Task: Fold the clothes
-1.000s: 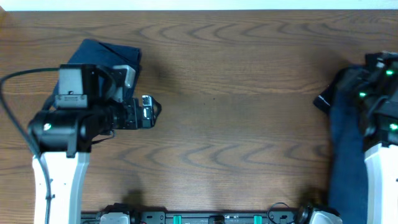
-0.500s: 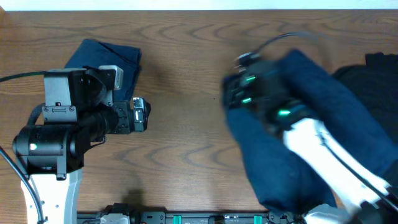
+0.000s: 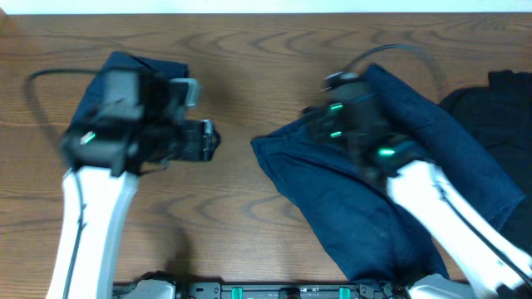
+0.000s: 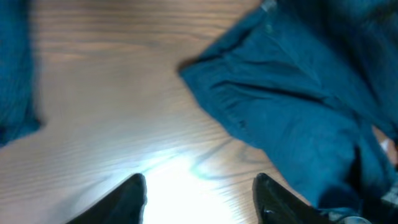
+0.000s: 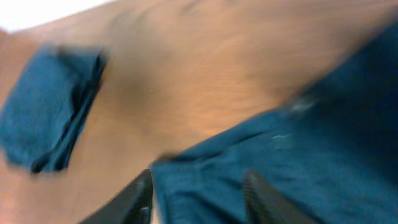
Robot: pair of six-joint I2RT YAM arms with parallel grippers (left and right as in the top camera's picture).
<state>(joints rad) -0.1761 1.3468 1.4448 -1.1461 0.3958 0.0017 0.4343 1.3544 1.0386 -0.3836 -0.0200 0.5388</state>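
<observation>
A pair of dark navy shorts (image 3: 332, 191) lies spread and rumpled on the table right of centre, also in the left wrist view (image 4: 292, 112) and the right wrist view (image 5: 298, 168). My right gripper (image 3: 303, 129) hovers over its left corner, fingers apart (image 5: 199, 196), with fabric under them. A second pair, folded (image 3: 141, 71), lies at the back left and shows in the right wrist view (image 5: 50, 118). My left gripper (image 3: 208, 139) is open and empty over bare wood (image 4: 202, 199), between the two pairs.
A darker heap of more clothes (image 3: 499, 100) sits at the right edge. The wooden table (image 3: 249, 58) shows bare wood between the folded pair and the spread pair. The folded pair's edge shows at the left of the left wrist view (image 4: 12, 74).
My right arm swung from the right-hand heap to the middle, bringing a pair of shorts that now lies spread leftwards. My left arm shifted up and right a little.
</observation>
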